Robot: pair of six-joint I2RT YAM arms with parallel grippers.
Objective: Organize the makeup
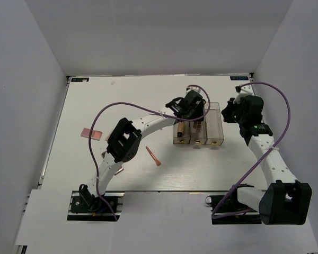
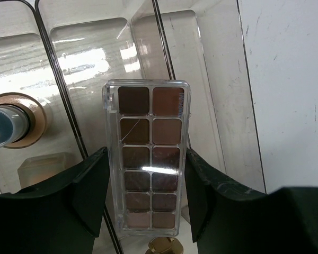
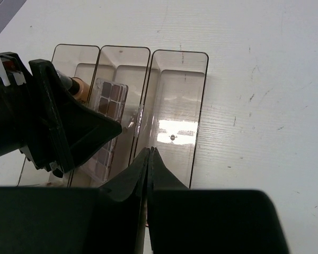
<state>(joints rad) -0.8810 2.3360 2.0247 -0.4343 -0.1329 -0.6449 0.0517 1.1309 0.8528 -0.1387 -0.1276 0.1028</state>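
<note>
A brown eyeshadow palette (image 2: 148,137) stands tilted inside the middle clear box (image 2: 201,106). My left gripper (image 2: 147,153) is opening around its lower part, one finger against each long side. It hangs over the boxes in the top view (image 1: 188,106). The palette also shows in the right wrist view (image 3: 108,100). A tan bottle with a dark cap (image 2: 10,124) lies in the left box. A pinkish palette (image 1: 91,133) and a salmon-pink stick (image 1: 153,156) lie on the table. My right gripper (image 3: 150,150) is shut and hovers over the right box (image 3: 177,106).
The three clear boxes with gold fronts (image 1: 214,138) stand side by side at the table's middle right. The left arm (image 1: 124,140) arches across the middle of the table. White walls enclose the table on three sides.
</note>
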